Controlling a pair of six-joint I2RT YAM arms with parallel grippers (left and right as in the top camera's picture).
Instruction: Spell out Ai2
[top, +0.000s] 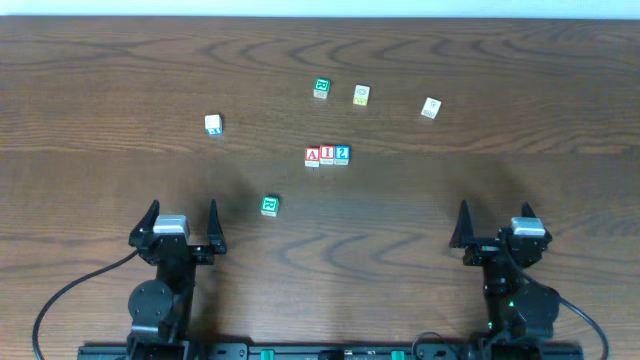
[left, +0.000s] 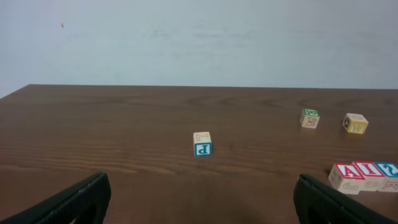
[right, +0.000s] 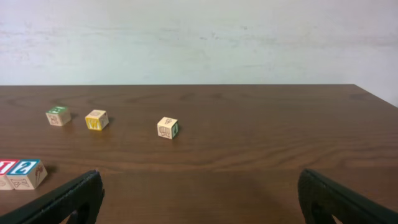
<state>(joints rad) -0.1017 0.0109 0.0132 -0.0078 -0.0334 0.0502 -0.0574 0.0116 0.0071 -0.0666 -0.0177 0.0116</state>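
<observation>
Three blocks stand side by side in a row at mid-table: a red A block (top: 312, 155), a red I block (top: 327, 154) and a blue 2 block (top: 342, 154). The row shows at the right edge of the left wrist view (left: 367, 174); its right end shows at the left edge of the right wrist view (right: 23, 172). My left gripper (top: 180, 226) is open and empty near the front left. My right gripper (top: 497, 228) is open and empty near the front right. Both are well short of the row.
Loose blocks lie around: a green one (top: 269, 205) in front of the row, a blue-lettered one (top: 213, 124) at the left, a green one (top: 321, 88), a yellow one (top: 361, 95) and a pale one (top: 431, 107) at the back.
</observation>
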